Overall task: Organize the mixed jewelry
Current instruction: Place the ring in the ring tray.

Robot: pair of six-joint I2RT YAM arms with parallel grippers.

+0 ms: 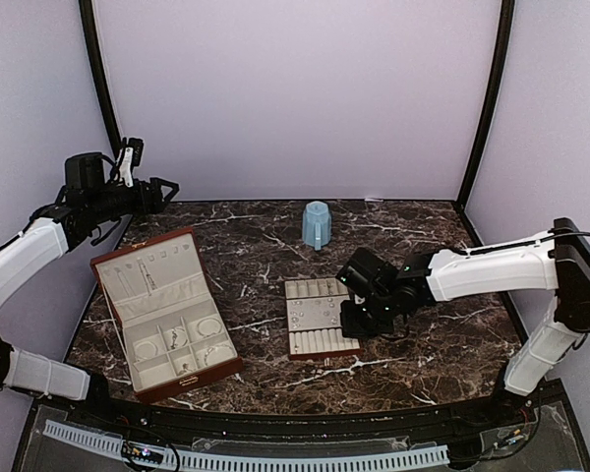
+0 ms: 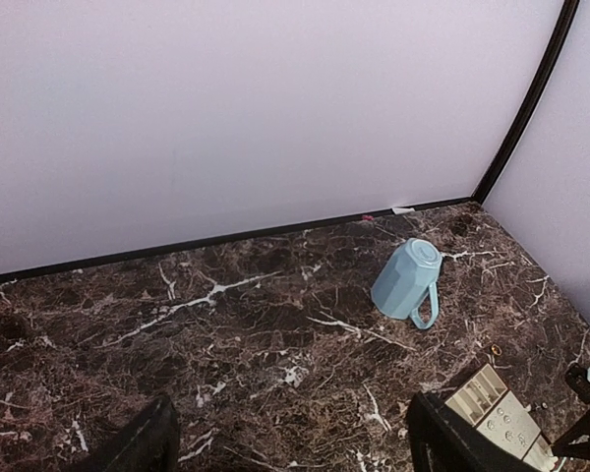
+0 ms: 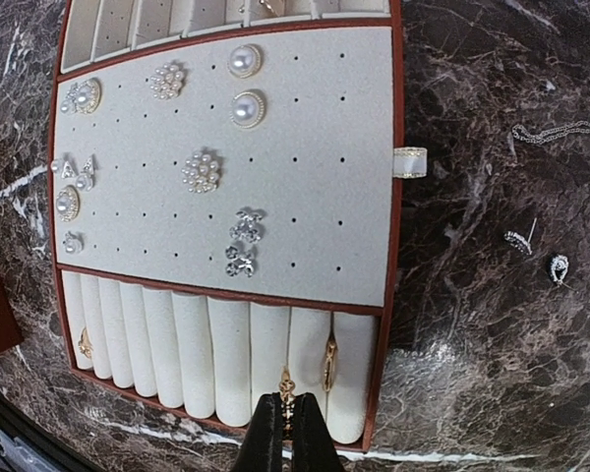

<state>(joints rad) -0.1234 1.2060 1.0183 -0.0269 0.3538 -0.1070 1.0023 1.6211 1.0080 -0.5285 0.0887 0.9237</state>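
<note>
while set on the tray (image 3: 334,197), 4 pearl studs (image 3: 244,61) show gold rims.

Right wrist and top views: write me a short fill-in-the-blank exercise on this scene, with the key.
The right gripper hovers over the cream tray with its jaws ____.
The reddish-brown box sits with its lid ____.
The mug near the back wall is light ____.
In the right wrist view, loose silver pieces lie on the marble table to the tray's ____.
Missing: shut, open, blue, right.
</note>
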